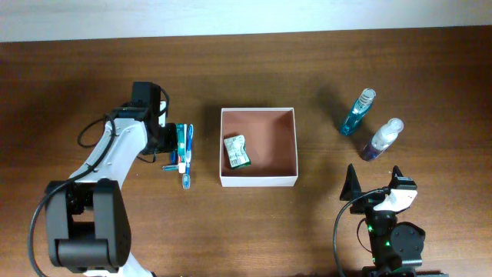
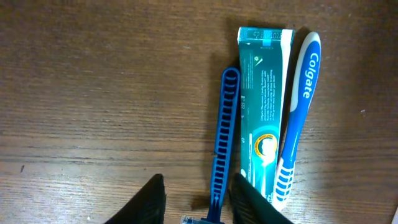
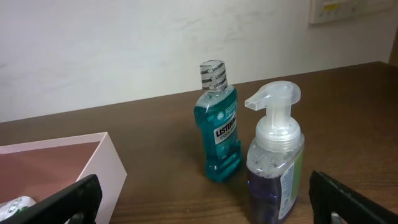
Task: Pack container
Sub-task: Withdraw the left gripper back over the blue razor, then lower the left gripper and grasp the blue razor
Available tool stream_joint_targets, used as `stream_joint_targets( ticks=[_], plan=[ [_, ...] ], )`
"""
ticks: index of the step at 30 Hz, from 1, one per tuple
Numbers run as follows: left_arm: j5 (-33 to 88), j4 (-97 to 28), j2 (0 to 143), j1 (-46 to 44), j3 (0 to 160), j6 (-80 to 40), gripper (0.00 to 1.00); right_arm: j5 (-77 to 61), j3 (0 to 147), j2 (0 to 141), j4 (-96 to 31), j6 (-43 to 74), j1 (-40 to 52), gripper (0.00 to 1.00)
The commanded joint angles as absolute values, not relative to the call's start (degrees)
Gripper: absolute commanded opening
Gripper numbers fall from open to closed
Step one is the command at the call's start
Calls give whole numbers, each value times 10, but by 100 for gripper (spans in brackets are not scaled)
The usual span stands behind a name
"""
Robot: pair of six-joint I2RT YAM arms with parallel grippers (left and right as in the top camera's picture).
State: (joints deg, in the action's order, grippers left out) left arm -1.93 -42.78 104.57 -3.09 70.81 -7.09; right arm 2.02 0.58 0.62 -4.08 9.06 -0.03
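The container (image 1: pixel 258 182), a shallow square white box with a reddish-brown inside, sits mid-table and holds a small green packet (image 1: pixel 237 151). Its corner also shows in the right wrist view (image 3: pixel 93 168). Left of it lie a blue razor (image 2: pixel 224 134), a green toothpaste tube (image 2: pixel 262 109) and a blue-white Colgate toothbrush (image 2: pixel 298 118). My left gripper (image 2: pixel 199 202) is open and low over the table, its fingers on either side of the razor's handle. My right gripper (image 3: pixel 199 208) is open and empty, near the front edge, facing the bottles.
A teal Listerine bottle (image 3: pixel 217 124) and a purple foam pump bottle (image 3: pixel 275 168) stand upright right of the container; both also show in the overhead view, the Listerine bottle (image 1: pixel 358 112) behind the pump bottle (image 1: pixel 382 139). A pale wall rises behind the table.
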Motion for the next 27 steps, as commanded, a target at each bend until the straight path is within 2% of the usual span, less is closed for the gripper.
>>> stream_joint_targets(
  ticks=[1,27],
  plan=[
    [-24,-422,1042,-33,703,-63,33,21,3,3,-45,95,-5,98],
    [-24,-312,1044,-49,618,-63,32,21,3,3,-45,95,-5,98]
  ],
)
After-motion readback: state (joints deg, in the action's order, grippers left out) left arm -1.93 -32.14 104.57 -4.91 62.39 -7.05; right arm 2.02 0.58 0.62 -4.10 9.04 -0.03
